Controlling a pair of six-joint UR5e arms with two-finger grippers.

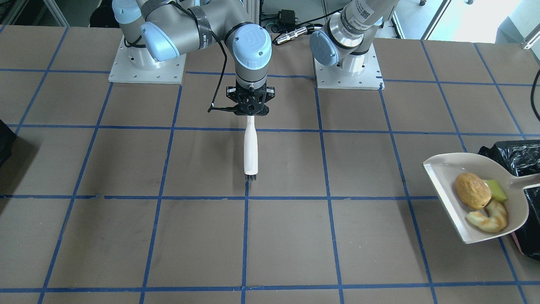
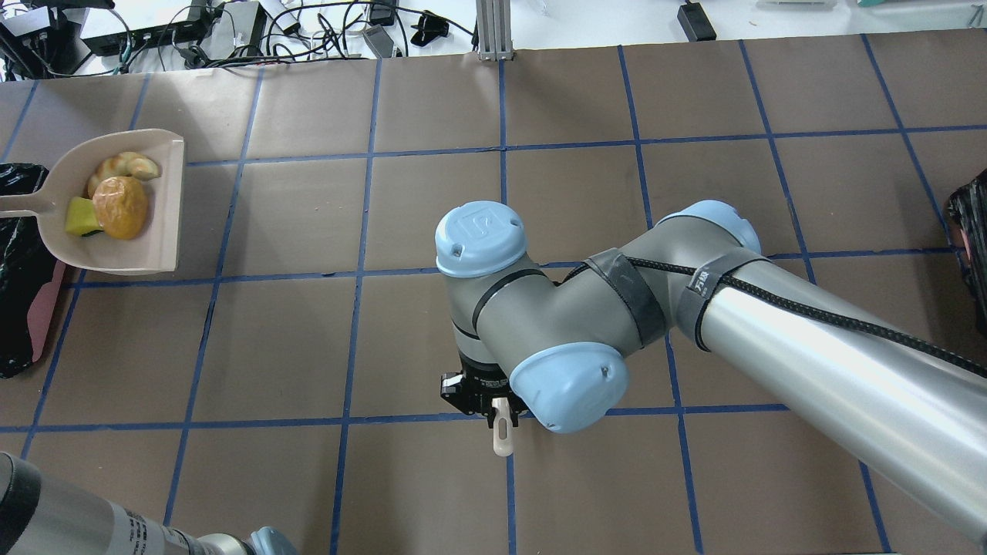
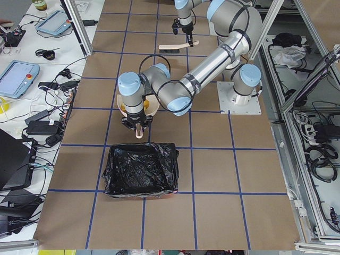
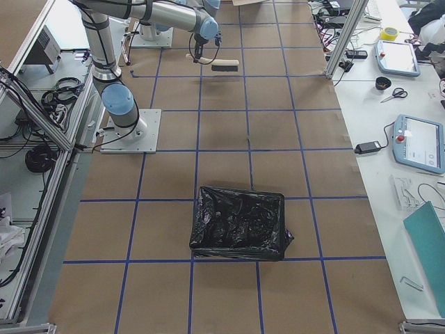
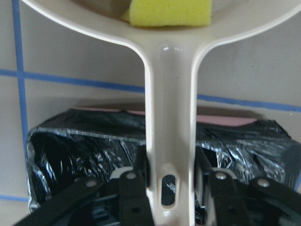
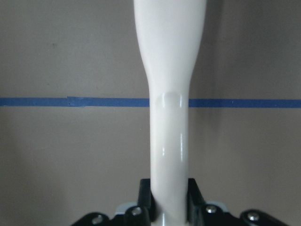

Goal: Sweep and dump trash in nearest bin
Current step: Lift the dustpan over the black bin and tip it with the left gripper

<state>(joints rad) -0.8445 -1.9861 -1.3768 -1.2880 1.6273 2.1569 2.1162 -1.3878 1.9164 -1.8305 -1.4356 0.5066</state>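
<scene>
A beige dustpan (image 1: 443,169) holds the trash: a golden-brown lump (image 1: 472,190), a pale curved pastry (image 1: 488,217) and a yellow-green wedge (image 1: 495,190). It also shows in the overhead view (image 2: 166,208). My left gripper (image 5: 169,165) is shut on the dustpan handle (image 5: 169,113), above the rim of the black-lined pink bin (image 5: 80,146) (image 1: 514,156). The pan's body is over the table beside the bin (image 3: 141,170). My right gripper (image 1: 251,110) is shut on a white brush (image 1: 250,147) that is held about level over the table's middle.
A second black-lined bin (image 4: 240,223) stands at the table's other end and shows at the overhead view's right edge (image 2: 971,231). The two arm bases (image 1: 147,67) (image 1: 348,69) are bolted to the brown, blue-taped table.
</scene>
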